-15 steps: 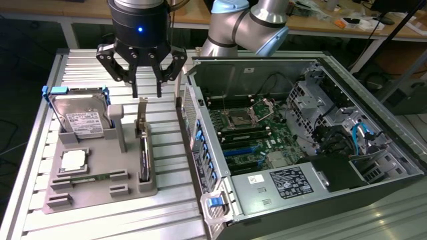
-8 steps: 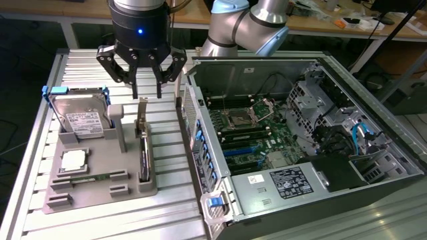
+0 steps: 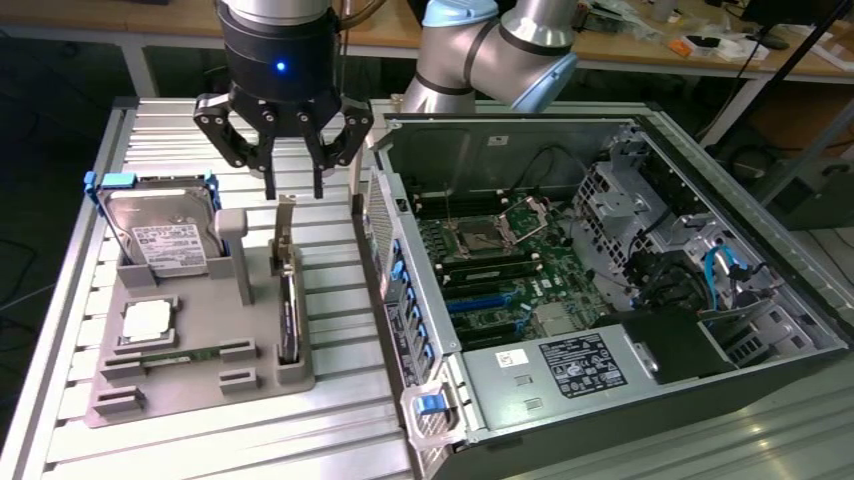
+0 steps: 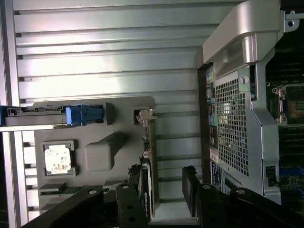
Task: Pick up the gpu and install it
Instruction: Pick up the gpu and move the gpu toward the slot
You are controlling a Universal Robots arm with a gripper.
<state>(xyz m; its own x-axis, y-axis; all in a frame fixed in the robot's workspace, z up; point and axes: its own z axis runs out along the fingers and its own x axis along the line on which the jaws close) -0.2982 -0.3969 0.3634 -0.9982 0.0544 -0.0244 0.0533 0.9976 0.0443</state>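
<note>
**Above the parts tray: spread gripper [image 3: 294, 190] hangs over the gpu [image 3: 286, 300]**

On the slatted metal table [image 3: 347, 430], a grey moulded parts tray [image 3: 200, 385] sits beside the open computer case [image 3: 534, 145]. The gpu stands on its long edge in a slot along the side of the tray nearest the case. Its metal bracket [image 3: 283, 235] rises at the end under the arm. A hard drive [image 3: 167, 240] in a blue-trimmed carrier and a small square processor chip [image 3: 147, 320] occupy other pockets, well apart from the card.

The claw is spread wide and holds nothing. In the exterior view its fingertips hang just above the bracket end, not touching it. In the wrist view the gripper [image 4: 164, 175] straddles the line of the gpu [image 4: 153, 152], which lies nearer one finger than the other.

This looks like the approach of the pick-up step: the card is still in its slot, and the motherboard [image 3: 501, 270] lies exposed in the case. As I judge it, a sound grasp calls for centring the fingers on the thin card, descending straight without clipping the bracket or tray wall, and closing on its flat faces.
</note>
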